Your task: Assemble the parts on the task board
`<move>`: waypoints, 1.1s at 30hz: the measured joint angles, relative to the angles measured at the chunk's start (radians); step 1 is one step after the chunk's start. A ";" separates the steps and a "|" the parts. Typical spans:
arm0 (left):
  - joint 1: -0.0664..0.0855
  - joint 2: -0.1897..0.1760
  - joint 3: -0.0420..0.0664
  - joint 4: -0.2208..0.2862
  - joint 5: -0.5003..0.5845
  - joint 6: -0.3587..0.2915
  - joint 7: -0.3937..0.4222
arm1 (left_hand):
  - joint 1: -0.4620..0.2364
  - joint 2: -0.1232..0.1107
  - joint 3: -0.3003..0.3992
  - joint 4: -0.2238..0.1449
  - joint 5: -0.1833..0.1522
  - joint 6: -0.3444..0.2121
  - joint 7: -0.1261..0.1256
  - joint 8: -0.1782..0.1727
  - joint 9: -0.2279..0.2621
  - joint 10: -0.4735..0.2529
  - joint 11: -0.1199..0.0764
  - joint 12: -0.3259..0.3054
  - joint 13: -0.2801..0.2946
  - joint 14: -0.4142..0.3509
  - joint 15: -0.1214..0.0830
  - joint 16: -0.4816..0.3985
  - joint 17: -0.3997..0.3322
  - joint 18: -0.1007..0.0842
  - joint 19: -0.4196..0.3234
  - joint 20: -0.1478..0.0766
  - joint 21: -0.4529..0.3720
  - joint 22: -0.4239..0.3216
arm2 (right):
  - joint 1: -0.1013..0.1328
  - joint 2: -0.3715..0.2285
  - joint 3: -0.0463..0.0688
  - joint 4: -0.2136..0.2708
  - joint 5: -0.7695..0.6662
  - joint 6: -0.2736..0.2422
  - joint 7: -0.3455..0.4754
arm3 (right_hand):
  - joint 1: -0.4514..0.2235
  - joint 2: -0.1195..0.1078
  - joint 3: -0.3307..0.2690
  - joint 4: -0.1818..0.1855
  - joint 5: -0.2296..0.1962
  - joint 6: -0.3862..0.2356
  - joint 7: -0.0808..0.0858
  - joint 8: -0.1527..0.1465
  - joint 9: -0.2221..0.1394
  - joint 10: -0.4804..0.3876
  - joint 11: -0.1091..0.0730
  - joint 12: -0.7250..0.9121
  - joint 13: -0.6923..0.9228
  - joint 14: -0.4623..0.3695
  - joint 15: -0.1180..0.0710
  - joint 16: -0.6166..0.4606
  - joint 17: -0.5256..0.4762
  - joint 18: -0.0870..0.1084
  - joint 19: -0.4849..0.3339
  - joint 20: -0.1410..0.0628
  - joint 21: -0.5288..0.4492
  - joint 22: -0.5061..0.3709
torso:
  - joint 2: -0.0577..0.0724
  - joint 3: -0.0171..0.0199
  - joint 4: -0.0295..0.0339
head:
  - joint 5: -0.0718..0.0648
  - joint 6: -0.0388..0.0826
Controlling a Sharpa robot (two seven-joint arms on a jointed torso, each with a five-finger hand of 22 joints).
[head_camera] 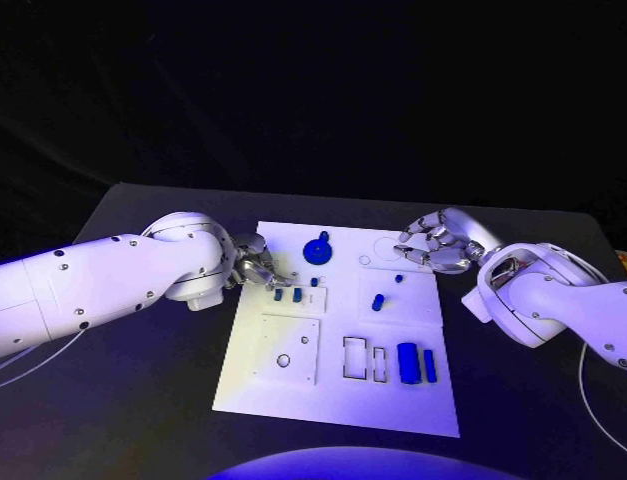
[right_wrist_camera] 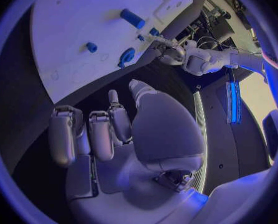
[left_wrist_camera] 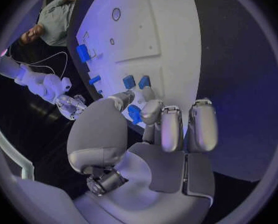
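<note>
Two hands: both are hovering at the far end of the task board (head_camera: pixel 256 385), one on each side.
Left hand (head_camera: pixel 256 262): it is reaching over the board's left edge, and its fingers (left_wrist_camera: pixel 171 129) are empty; the left wrist view is showing the round blue knob on the board beyond the gap between the thumb tip and the next finger, so I am judging it not pinched.
Right hand (head_camera: pixel 436 243): it is hanging above the board's far right corner with fingers (right_wrist_camera: pixel 101 137) curled inward and nothing in them.
Parts: two small blue blocks (head_camera: pixel 287 294) are sitting just beside the left fingertips, a round blue knob (head_camera: pixel 319 249) is standing near the far edge, a short blue peg (head_camera: pixel 378 301) is lying mid-board, and two long blue bars (head_camera: pixel 416 363) are lying by the slots on the near right.
Counter (head_camera: pixel 140 400): it is carrying the board flat.
Risk, slip: the small parts are looking tiny against smooth metal fingertips, so one could be twisting or dropping if a pinch loosens.
Risk, knock: the neighbouring blocks are lying so near that a sideways drift could be nudging them.
Risk, jam: a tilted part could be catching on its recess edge.
Materials: the board is looking like matte white rigid plate with cut rectangular and round recesses; the parts are looking like hard moulded plastic; the fingers are looking like silvery metal with rounded tips.
</note>
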 measured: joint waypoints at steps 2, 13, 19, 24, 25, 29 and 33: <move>0.000 -0.005 0.005 0.003 0.006 -0.012 0.006 | 0.001 0.011 0.000 0.000 0.004 -0.012 0.003 -0.005 -0.002 -0.013 0.005 -0.016 -0.021 0.000 0.000 0.000 0.000 0.000 -0.021 -0.001 -0.012 -0.022 | 0.000 0.000 0.000 0.000 0.000 0.000 0.000 | 0.000 0.000 0.000 0.000 0.000 0.000 0.000 0.000 0.000 0.000 0.000 0.000 0.000 0.000 0.000 0.000 0.000 0.000 0.000 0.000 0.000 0.000 | 0.000 0.0002 0.0001 | -0.001 0.000; 0.002 -0.015 0.019 0.024 0.040 -0.153 0.178 | 0.171 -0.034 0.130 -0.004 0.004 -0.231 0.145 -0.180 -0.143 -0.430 0.140 -0.382 -0.430 -0.274 0.122 -0.458 -0.508 0.101 -0.464 0.096 -0.489 -0.644 | -0.001 0.000 0.000 -0.005 0.000 0.000 0.000 | -0.004 0.004 0.000 0.000 0.000 0.000 0.000 0.004 0.000 0.000 0.000 -0.004 0.000 0.000 0.000 0.000 0.000 0.000 0.000 0.000 0.000 0.000 | 0.000 0.0012 0.0002 | -0.006 0.005; -0.001 0.012 -0.001 0.008 0.019 -0.250 0.328 | 0.336 -0.078 0.144 -0.027 0.000 -0.255 0.160 -0.240 -0.241 -0.515 0.161 -0.481 -0.534 -0.345 0.145 -0.553 -0.598 0.101 -0.473 0.116 -0.598 -0.718 | -0.001 0.001 0.000 -0.008 0.000 0.000 0.001 | -0.004 0.004 0.000 0.000 0.000 0.000 0.000 0.004 0.000 -0.007 0.001 -0.008 0.000 0.000 0.000 -0.004 0.000 0.000 0.000 0.000 -0.007 0.001 | 0.000 0.0008 0.0007 | -0.010 0.008; -0.011 0.034 -0.011 -0.009 -0.062 -0.313 0.436 | 0.429 -0.089 0.108 -0.057 -0.010 -0.252 0.163 -0.258 -0.310 -0.541 0.169 -0.552 -0.621 -0.351 0.150 -0.533 -0.606 0.101 -0.469 0.120 -0.603 -0.717 | -0.001 0.002 0.000 -0.008 0.000 0.000 0.002 | -0.004 0.004 0.000 0.000 0.000 0.000 0.000 0.004 0.001 -0.006 0.001 -0.008 0.000 0.000 0.000 -0.004 0.000 0.000 0.000 0.000 -0.007 0.001 | 0.000 0.0002 0.0002 | -0.012 0.010; -0.013 0.039 -0.013 -0.013 -0.089 -0.322 0.454 | 0.439 -0.089 0.096 -0.056 -0.010 -0.248 0.164 -0.263 -0.324 -0.541 0.169 -0.562 -0.637 -0.351 0.150 -0.519 -0.605 0.101 -0.469 0.120 -0.597 -0.711 | -0.001 0.002 0.000 -0.008 0.000 0.000 0.002 | -0.004 0.004 0.000 0.000 0.000 0.000 0.000 0.004 0.001 -0.006 0.001 -0.008 0.000 0.000 0.000 -0.004 0.000 0.000 0.000 0.000 -0.007 0.001 | 0.000 0.0002 0.0002 | -0.013 0.010; -0.016 0.055 -0.019 -0.027 -0.175 -0.333 0.492 | 0.454 -0.092 0.058 -0.051 -0.010 -0.229 0.157 -0.275 -0.365 -0.541 0.169 -0.585 -0.677 -0.351 0.150 -0.467 -0.595 0.101 -0.469 0.120 -0.573 -0.690 | -0.001 0.002 0.000 -0.008 0.000 0.000 0.003 | -0.004 0.004 0.000 0.000 0.000 0.000 0.000 0.004 0.001 -0.006 0.001 -0.008 0.000 0.000 0.000 -0.004 0.000 0.000 0.000 0.000 -0.007 0.001 | 0.000 0.0001 0.0001 | -0.014 0.010; -0.017 0.071 -0.023 -0.039 -0.253 -0.329 0.506 | 0.457 -0.093 0.005 -0.033 -0.010 -0.206 0.154 -0.293 -0.406 -0.533 0.169 -0.598 -0.713 -0.334 0.151 -0.387 -0.577 0.102 -0.466 0.123 -0.536 -0.661 | -0.001 0.002 0.000 -0.008 0.000 0.000 0.003 | -0.004 0.004 0.000 0.000 0.000 0.000 0.000 0.004 0.001 -0.006 0.001 -0.008 0.000 0.000 0.000 -0.004 0.001 0.000 0.000 0.000 -0.007 0.001 | 0.001 0.0001 0.0002 | -0.015 0.009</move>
